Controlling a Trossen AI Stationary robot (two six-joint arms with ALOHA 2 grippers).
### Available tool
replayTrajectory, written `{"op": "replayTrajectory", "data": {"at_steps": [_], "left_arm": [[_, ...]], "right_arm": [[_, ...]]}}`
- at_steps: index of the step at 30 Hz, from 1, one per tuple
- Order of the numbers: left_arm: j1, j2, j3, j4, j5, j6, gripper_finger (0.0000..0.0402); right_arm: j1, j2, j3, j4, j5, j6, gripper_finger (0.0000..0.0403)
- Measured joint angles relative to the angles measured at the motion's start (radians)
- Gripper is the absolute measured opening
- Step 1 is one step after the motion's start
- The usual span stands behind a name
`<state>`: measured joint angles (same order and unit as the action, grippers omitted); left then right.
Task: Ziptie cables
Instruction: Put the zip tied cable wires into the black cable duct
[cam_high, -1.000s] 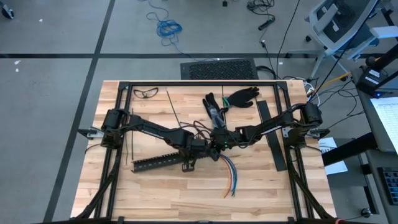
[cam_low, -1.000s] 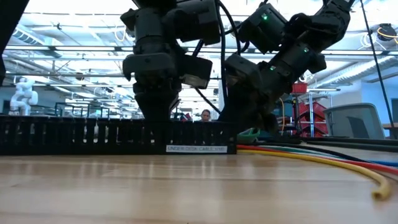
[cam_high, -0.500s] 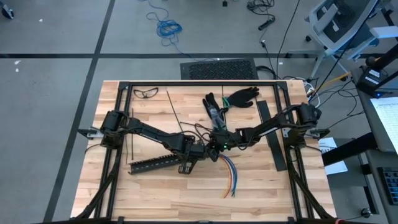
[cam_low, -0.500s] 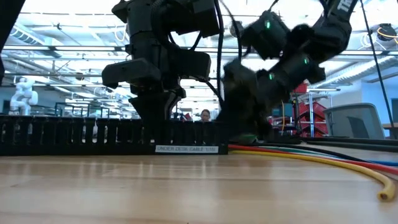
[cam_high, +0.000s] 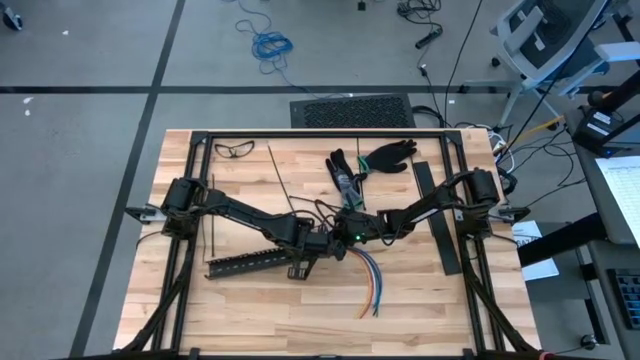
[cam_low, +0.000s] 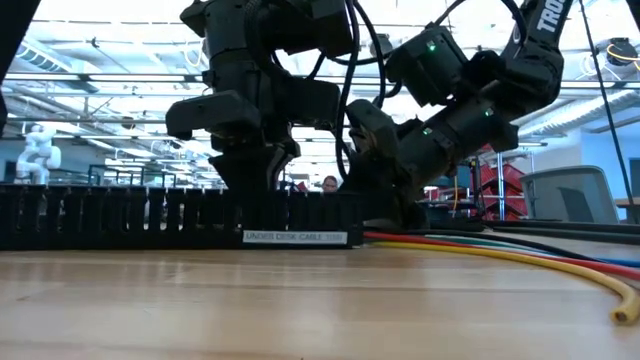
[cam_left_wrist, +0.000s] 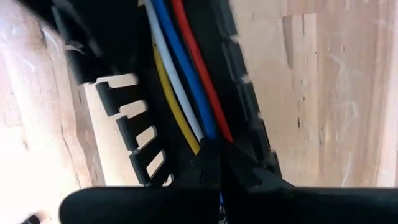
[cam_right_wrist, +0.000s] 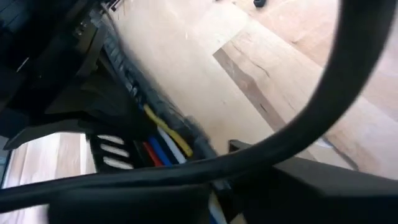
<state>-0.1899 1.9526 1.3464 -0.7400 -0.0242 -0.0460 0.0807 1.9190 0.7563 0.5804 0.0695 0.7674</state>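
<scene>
From above, both arms meet near the middle of the wooden counter (cam_high: 250, 310). The left pincer (cam_high: 318, 243) sits at the right end of the black slotted rail (cam_high: 250, 262), and the right pincer (cam_high: 347, 232) is just beside it, close to touching. The cables (cam_high: 372, 280) fan out from that meeting point toward the near edge of the counter, orange and blue strands showing apart. The overhead view does not reveal how either pincer's fingers stand. Only here do the zipties (cam_high: 280, 180) show, thin dark strips lying on the far left part of the counter, well apart from the cables, along with black gloves (cam_high: 385, 155) and safety glasses (cam_high: 235, 149) at the far edge.

The left wrist view fills the gap: the left pincer (cam_left_wrist: 217, 168) is closed tight, its fingers together over the yellow, white, blue and red cables (cam_left_wrist: 183, 81) that run inside the rail (cam_left_wrist: 124, 124).

The right wrist view shows the same cables (cam_right_wrist: 163, 142) emerging at the rail (cam_right_wrist: 124, 68), but whether the right pincer is wide or narrow I cannot tell.

The low view shows the cables (cam_low: 520, 255) trailing flat across the counter (cam_low: 300, 310), and a person (cam_low: 330, 185) far behind.
</scene>
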Motion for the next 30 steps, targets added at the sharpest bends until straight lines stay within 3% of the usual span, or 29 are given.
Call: {"op": "replayTrajectory", "data": {"at_steps": [2,6,12,21,30], "left_arm": [[0.005,0.0,0.0,-0.008,-0.001,0.001,0.0],[0.013,-0.001,0.0,-0.016,-0.001,0.001,0.0],[0.018,-0.002,0.001,-0.058,-0.058,0.001,0.0],[0.037,-0.005,0.002,-0.062,-0.054,0.006,0.0],[0.062,-0.006,0.003,-0.062,-0.055,0.114,0.0]], "right_arm": [[0.002,-0.002,0.002,-0.02,-0.003,0.011,0.0014],[0.002,-0.004,0.004,-0.048,-0.005,0.037,0.0004],[0.02,-0.004,0.005,-0.068,-0.031,0.002,0.0001],[0.07,-0.003,0.005,-0.114,-0.053,-0.01,0.0],[0.123,-0.002,0.004,-0.126,-0.057,-0.012,0.0]]}}
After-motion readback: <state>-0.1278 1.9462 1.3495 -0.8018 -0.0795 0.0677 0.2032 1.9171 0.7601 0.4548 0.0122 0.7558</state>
